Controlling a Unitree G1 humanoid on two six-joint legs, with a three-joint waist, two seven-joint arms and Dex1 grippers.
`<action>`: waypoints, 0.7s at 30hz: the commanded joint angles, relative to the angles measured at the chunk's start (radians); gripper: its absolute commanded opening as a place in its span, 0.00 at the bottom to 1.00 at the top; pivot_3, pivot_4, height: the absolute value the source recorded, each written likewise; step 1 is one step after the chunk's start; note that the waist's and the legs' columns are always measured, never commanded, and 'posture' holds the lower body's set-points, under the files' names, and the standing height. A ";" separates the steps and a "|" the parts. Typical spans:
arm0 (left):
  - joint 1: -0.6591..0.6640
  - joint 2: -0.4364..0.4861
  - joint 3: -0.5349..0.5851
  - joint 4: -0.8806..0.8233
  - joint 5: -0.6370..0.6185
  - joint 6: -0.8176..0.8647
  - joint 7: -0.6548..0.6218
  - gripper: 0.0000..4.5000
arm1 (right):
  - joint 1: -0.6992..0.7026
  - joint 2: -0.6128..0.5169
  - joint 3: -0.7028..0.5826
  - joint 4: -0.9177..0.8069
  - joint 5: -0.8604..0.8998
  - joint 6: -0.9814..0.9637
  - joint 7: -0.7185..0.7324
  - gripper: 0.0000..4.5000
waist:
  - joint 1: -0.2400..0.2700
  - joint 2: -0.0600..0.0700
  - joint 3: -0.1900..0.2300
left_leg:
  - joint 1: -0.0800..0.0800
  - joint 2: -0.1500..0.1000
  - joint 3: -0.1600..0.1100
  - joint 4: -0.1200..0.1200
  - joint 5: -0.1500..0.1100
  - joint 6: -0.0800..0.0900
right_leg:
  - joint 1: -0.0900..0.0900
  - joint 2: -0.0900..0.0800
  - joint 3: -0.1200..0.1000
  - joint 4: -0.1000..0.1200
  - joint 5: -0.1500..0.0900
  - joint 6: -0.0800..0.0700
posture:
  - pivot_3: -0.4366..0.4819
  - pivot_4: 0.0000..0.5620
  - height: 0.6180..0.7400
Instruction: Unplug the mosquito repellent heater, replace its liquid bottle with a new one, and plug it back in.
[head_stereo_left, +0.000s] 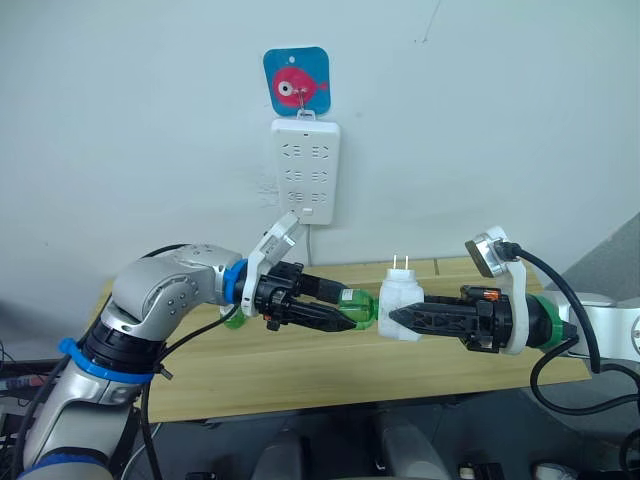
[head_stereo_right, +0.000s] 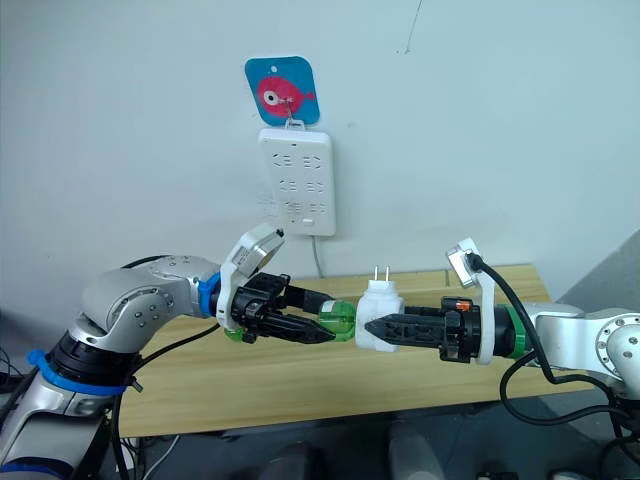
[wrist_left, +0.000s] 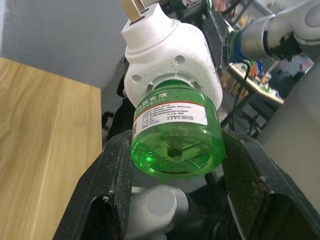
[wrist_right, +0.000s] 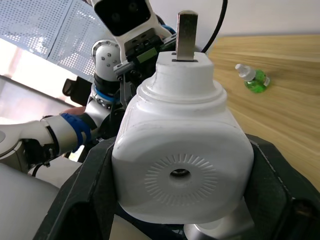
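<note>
Wooden table (head_stereo_left: 300, 375) is seen against the white wall, with the white power strip (head_stereo_left: 306, 171) hung above it under a blue fish hook plate (head_stereo_left: 297, 81). The mosquito repellent heater (head_stereo_left: 402, 308) is held in the air over the table, unplugged, prongs up, clamped between the fingers of the right gripper (head_stereo_left: 395, 317). Its liquid bottle (head_stereo_left: 357, 308) is seated in the heater's end facing the left arm and is gripped on both sides by the left gripper (head_stereo_left: 352, 311); the green body and its label are visible in the left wrist view. The new one (wrist_right: 254, 78), with its whitish cap, stands upright on the tabletop, well apart from both grippers.
</note>
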 joint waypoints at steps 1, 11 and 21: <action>0.054 0.025 0.070 -0.009 0.105 -0.152 -0.022 0.71 | 0.006 -0.024 -0.029 -0.006 0.018 0.011 0.008 0.66 | 0.000 0.000 0.000 | 0.000 0.000 0.000 0.000 0.000 0.000 | 0.000 0.000 0.000 0.000 0.000 0.000 | 0.33 0.28 0.92; 0.244 -0.063 0.090 0.011 0.460 -0.817 -0.042 0.99 | 0.012 -0.026 -0.032 -0.001 0.018 0.011 0.005 0.66 | 0.008 0.000 0.000 | 0.000 0.000 0.002 0.000 0.000 0.000 | 0.000 -0.002 0.001 -0.001 0.000 -0.001 | 0.33 0.28 0.92; 0.281 -0.252 0.090 0.113 0.540 -1.414 -0.030 0.99 | 0.000 -0.018 -0.026 0.001 0.018 0.009 0.000 0.66 | 0.026 0.000 0.000 | 0.000 0.000 0.004 0.000 0.000 0.000 | 0.000 -0.003 0.001 -0.001 0.000 -0.001 | 0.33 0.28 0.92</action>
